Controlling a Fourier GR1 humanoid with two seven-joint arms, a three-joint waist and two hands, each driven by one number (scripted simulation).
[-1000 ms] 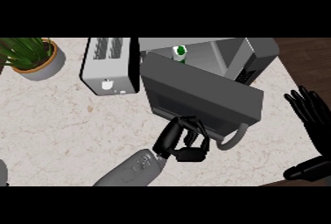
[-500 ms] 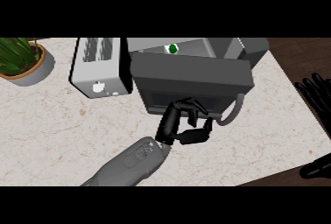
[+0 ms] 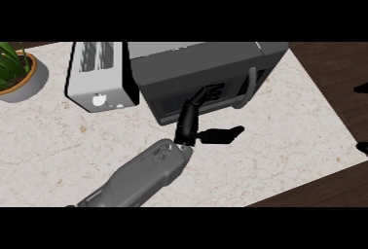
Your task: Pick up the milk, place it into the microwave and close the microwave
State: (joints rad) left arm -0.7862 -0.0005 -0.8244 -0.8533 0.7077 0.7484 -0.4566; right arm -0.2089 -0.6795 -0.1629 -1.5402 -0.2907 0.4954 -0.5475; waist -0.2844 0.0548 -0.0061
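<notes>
One hand matters here: your left hand (image 3: 193, 119) reaches up the middle of the frame, fingers (image 3: 208, 92) straight and together against the microwave door (image 3: 197, 90), thumb out to the right, a pose that suits pushing, not gripping. That door looks shut or nearly so, its handle (image 3: 247, 87) at right. You cannot see the milk (presumably inside). Beside the microwave (image 3: 208, 53) stands a toaster (image 3: 97, 75) on the worktop (image 3: 64, 146).

You're looking at a speckled, matt stone-like counter (image 3: 64, 146), a matt grey metal-looking microwave (image 3: 194, 63) with a smooth door handle (image 3: 247, 87), a glossy white toaster (image 3: 97, 73), dark wood flooring (image 3: 330, 63), and a left hand (image 3: 188, 121) showing matt black.
</notes>
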